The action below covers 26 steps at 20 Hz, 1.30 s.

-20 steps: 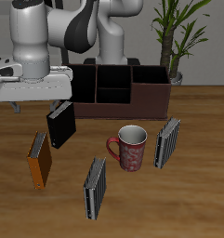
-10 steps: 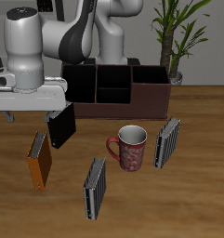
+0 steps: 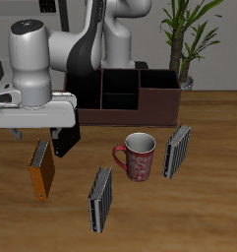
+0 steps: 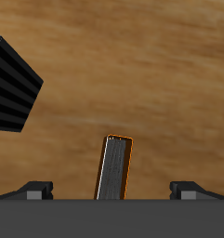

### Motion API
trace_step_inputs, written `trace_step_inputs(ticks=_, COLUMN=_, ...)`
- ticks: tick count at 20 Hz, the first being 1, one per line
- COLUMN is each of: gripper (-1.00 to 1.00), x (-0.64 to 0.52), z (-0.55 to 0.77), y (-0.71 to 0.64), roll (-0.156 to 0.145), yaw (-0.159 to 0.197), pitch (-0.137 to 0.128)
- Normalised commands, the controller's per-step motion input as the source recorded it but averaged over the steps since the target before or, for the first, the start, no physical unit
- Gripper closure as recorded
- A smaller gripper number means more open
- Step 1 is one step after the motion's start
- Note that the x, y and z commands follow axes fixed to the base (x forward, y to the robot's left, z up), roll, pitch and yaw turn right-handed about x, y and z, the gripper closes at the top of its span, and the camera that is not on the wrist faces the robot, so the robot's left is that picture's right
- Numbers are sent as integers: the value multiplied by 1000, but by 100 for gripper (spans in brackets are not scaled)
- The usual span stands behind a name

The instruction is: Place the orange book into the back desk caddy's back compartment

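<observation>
The arm points straight down, its two-finger gripper (image 3: 35,133) spread wide and hovering directly above the thin bright orange hardcover book (image 3: 41,168) (image 4: 114,167), not touching it.

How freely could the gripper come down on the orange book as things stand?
Probably freely: the gripper hangs open just above the upright orange book, fingers either side of its top edge. The black book stands close behind.

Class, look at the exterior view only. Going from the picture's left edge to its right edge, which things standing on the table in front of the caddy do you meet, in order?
Orange book → black book → striped book nearest the front edge → mug → second striped book.
</observation>
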Motion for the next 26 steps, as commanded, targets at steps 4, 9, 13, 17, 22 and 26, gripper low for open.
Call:
trace_step_inputs(ticks=4, gripper=-100, x=55, z=-195, y=170, roll=28, yaw=-2, pitch=3)
trace_step_inputs(ticks=9, gripper=-100, x=20, z=-177, y=9, roll=-5, yaw=-18, pitch=17)
trace_step_inputs(ticks=13, gripper=-100, x=-32, z=-145, y=-73, roll=-19, yaw=-28, pitch=4)
trace_step_inputs(ticks=17, gripper=-100, x=-50, z=-201, y=-34, roll=-3, yaw=-22, pitch=5)
trace_step_inputs(ticks=22, gripper=-100, x=-47, z=-242, y=-65, roll=-23, yaw=-21, pitch=-3)
trace_step_inputs(ticks=26, gripper=-100, x=-55, z=-321, y=-24, roll=-13, yaw=15, pitch=9)
